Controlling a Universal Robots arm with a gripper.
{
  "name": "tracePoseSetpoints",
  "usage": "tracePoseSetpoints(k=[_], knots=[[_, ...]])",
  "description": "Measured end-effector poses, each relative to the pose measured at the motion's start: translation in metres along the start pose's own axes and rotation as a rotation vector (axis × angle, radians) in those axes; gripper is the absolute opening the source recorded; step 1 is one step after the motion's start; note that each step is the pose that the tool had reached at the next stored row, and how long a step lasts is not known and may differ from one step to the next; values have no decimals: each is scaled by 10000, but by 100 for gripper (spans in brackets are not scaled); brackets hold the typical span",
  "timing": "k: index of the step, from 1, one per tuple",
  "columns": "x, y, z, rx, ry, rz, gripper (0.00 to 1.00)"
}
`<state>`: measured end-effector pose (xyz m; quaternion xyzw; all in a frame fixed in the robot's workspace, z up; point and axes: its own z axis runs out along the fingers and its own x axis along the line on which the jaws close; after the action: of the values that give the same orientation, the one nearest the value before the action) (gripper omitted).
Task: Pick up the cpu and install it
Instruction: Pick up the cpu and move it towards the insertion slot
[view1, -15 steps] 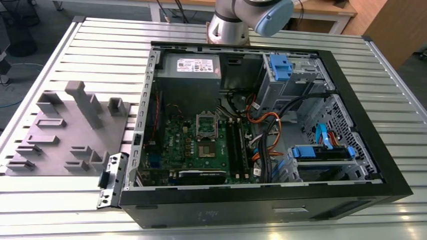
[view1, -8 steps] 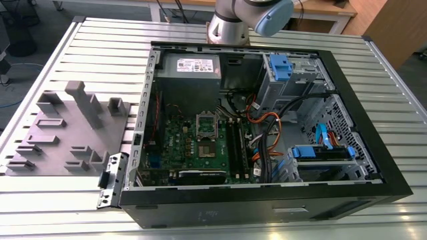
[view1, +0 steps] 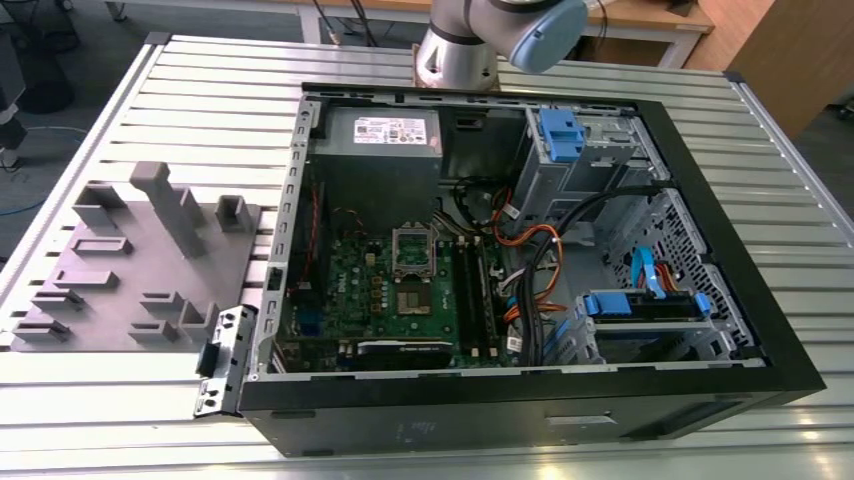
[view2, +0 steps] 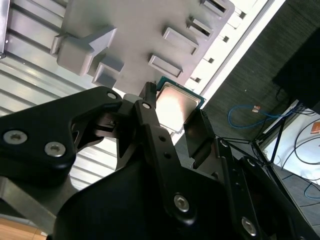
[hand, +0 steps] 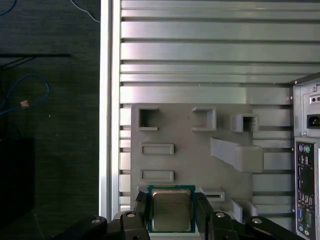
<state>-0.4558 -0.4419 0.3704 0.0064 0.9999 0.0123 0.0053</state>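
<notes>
Ribbed aluminium desk all round, pale and slatted, bearing a matt grey plastic fixture tray with upright blocks and shallow rectangular pockets and, just beside it on the exterior view's right, an open black computer case. Beyond the case, a joint of the arm, brushed metal with a blue cap. Inside the case, a green motherboard lying flat, with the rectangular silver socket frame near its middle. Caught in both wrist views: the black gripper closed narrow on the cpu — one of the fingers pressed against each of two opposite edges, dull silver lid turned to the camera, thin green rim around it. Square, flat, rigid; no long axis to speak of, edges lined up with the tray's pockets. Held off to the side of the tray and, judging by the tray's small look behind it, probably lifted clear rather than resting — hard to be certain. Socket frame well apart from the grip, off on the case side of the tray, with the case's rear panel just in sight in the first wrist view.
</notes>
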Motion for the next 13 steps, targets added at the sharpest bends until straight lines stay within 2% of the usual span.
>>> tracePoseSetpoints(k=[3, 8, 13], knots=[[-92, 1, 1, -1, 12, 0, 47], [-192, 3, 3, 0, 29, 0, 47], [-342, 4, 4, 0, 66, 2, 47]])
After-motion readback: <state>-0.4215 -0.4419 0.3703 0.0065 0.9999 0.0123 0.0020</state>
